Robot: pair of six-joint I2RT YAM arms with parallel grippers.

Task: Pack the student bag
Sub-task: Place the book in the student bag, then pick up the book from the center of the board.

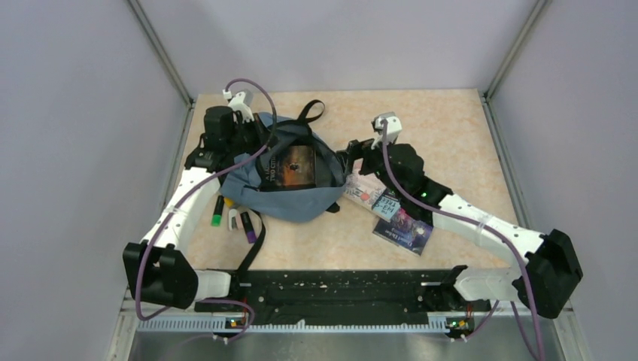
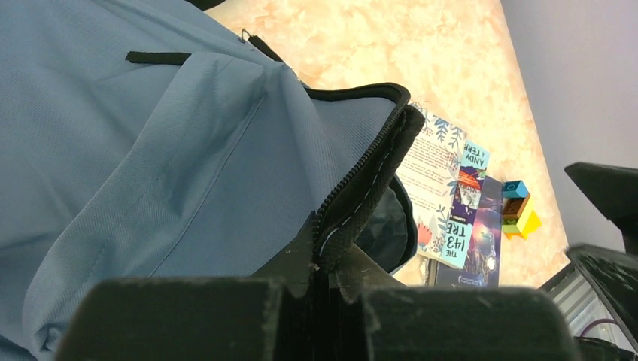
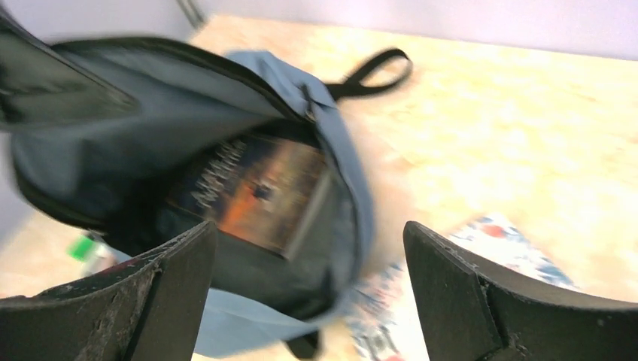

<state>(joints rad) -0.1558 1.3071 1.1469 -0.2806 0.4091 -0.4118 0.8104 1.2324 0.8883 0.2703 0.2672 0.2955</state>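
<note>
The student bag (image 1: 299, 201), grey-blue with a black top loop (image 1: 312, 111), lies open at the left middle of the table. A dark book with an orange cover picture (image 1: 295, 167) sits inside it. My left gripper (image 1: 254, 141) is at the bag's left rim, shut on the black zipper edge (image 2: 353, 207) and holding the opening up. Just off the bag's right rim, my right gripper (image 1: 347, 162) is open with nothing between its fingers (image 3: 162, 289). The right wrist view looks into the bag (image 3: 342, 158) at the book (image 3: 256, 192).
Right of the bag lie a white floral book (image 1: 365, 193), a teal-labelled book (image 1: 387, 206) and a dark blue book (image 1: 405, 230). Markers (image 1: 232, 217) lie beside the bag's black strap (image 1: 252, 248). Coloured blocks (image 2: 519, 210) show in the left wrist view.
</note>
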